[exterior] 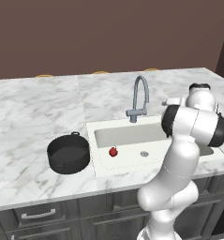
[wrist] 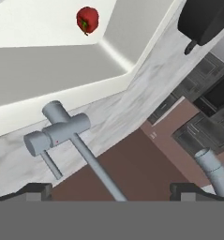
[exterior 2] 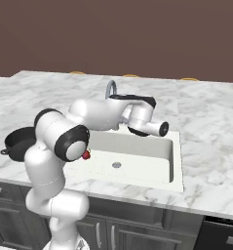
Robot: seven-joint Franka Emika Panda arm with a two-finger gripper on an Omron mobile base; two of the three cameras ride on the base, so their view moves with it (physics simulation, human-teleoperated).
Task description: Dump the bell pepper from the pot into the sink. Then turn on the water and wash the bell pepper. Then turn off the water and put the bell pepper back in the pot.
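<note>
Hand view: we are holding our gripper (wrist: 111, 190) wide and empty over the faucet (wrist: 62, 133), probably lining up on its handle to start the water. The bell pepper (exterior: 113, 151) is lying in the sink (exterior: 127, 164), dumped out; the pot (exterior: 68, 153) is waiting upright on the counter just beside.

Grey-veined white marble bench (exterior: 33, 112) with a smooth polished look, matt white sink (exterior: 132, 161) with small metal drain (exterior: 144, 153), brushed grey metal faucet (exterior: 139, 101), matt black pot (exterior: 68, 153), glossy red bell pepper (wrist: 87, 19), dark panelled cabinet fronts (exterior: 38, 216)
</note>
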